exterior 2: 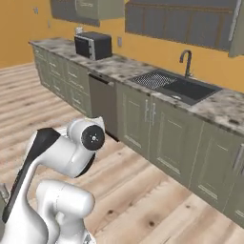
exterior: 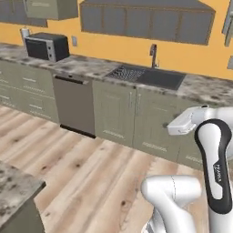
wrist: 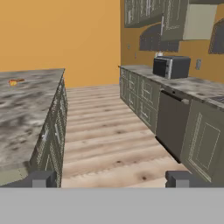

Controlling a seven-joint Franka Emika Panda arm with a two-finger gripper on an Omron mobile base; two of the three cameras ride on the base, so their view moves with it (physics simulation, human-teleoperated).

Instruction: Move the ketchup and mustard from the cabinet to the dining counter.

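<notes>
1. Task progress: treat the transfer as not yet begun. No ketchup or mustard bottle can be made out on any surface, so you cannot confirm where either one is; presumably both remain inside a closed wall cabinet (exterior: pixel 145 20).
2. Hand (wrist: pixel 111 178) state: the two dark fingertips stand wide apart at the bottom of the hand view, with nothing between them. The hand holds nothing.
3. Dining desk (wrist: pixel 26 113): the speckled granite island lies at the left of the hand view, and its corner shows at the lower left of the left base view. A tiny red-and-orange item (wrist: pixel 15 81) rests near its far end; it is too small to identify. Do not mistake it for the ketchup.
4. Open wood floor (exterior: pixel 91 168) separates the island from the wall run. Nothing stands on it in the robot's way.
5. Along the wall desk (exterior: pixel 91 66), left to right in the left base view: a microwave (exterior: pixel 47 46), a dishwasher front (exterior: pixel 74 103) below the top, then a sink (exterior: pixel 148 76) with a faucet (exterior: pixel 154 55).
6. Remaining work, as a judgement: you must drive to the correct wall cabinet, open its door by the bar handle, take out each bottle, and carry both to the island.
7. Obstruction: the shut cabinet doors are the main obstacle. The faucet and microwave do not crowd the reach below.
</notes>
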